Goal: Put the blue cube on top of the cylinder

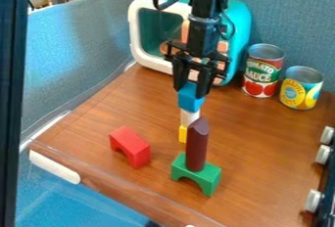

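Note:
The black gripper point(190, 92) hangs down just above the centre of the view, its two fingers shut on the blue cube point(191, 104). Directly below the cube in the view are a white block point(188, 117) and a yellow block point(182, 134); whether the cube touches the white one, I cannot tell. Nearer the camera, a dark brown cylinder point(197, 145) stands upright on a green arch block point(203, 176). It partly hides the white and yellow blocks. The cube is beyond and slightly left of the cylinder's top in the view.
On the wooden surface point(262, 143), a red arch block point(130, 147) lies left of the green one. A teal and white toy oven point(239, 30) stands behind the arm. Two cans, one red point(262, 72) and one yellow point(301, 88), are at the back right. White knobs point(314, 200) line the right edge.

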You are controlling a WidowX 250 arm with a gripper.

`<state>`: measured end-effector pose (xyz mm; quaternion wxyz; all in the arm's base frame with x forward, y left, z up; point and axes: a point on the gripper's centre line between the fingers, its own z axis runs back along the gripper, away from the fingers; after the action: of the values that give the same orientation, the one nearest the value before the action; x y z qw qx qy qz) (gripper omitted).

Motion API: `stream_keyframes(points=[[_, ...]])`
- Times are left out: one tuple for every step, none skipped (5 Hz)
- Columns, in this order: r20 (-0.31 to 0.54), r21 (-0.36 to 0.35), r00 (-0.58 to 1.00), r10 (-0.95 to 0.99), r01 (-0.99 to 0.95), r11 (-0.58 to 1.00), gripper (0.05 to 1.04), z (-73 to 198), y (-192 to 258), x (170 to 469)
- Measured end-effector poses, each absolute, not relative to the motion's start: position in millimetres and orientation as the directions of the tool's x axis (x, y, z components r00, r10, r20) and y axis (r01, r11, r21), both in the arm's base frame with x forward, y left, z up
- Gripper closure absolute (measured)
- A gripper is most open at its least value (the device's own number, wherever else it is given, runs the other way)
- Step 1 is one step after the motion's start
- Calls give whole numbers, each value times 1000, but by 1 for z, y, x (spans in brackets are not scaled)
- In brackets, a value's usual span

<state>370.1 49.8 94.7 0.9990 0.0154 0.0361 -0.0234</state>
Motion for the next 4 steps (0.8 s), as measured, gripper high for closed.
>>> stream_keyframes(points=[[-76, 36, 997, -27, 29, 999, 554, 96, 49, 371], [-75, 42, 997, -17, 20, 999, 554, 97, 49, 370], [-78, 43, 997, -14, 17, 999, 554, 97, 50, 370], [-85, 44, 996, -9, 13, 999, 477, 97, 50, 369]])
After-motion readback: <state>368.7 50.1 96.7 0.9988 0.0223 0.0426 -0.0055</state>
